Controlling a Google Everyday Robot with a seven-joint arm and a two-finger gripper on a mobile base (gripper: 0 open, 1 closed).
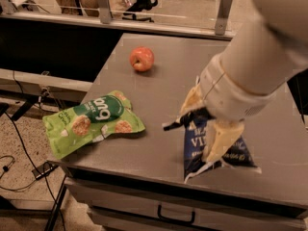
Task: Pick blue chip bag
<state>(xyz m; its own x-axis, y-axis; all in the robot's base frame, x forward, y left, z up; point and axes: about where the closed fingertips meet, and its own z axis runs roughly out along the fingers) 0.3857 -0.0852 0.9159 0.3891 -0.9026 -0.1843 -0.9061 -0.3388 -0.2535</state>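
The blue chip bag [193, 147], dark navy with white lettering, is at the table's front edge, right of centre. My gripper [197, 136] comes down from the upper right. Its two cream fingers [219, 137] stand on either side of the bag's crumpled upper end and are shut on it. That end is pulled up while the bag's lower corners [243, 159] still rest near the table top. My large white arm [250, 66] hides the table behind the bag.
A light-green snack bag [91, 121] lies at the front left, overhanging the table's left edge. A red apple [142, 59] sits at the back. The grey table [159, 95] has a drawer with a handle [175, 216] below. A metal railing [103, 4] runs behind.
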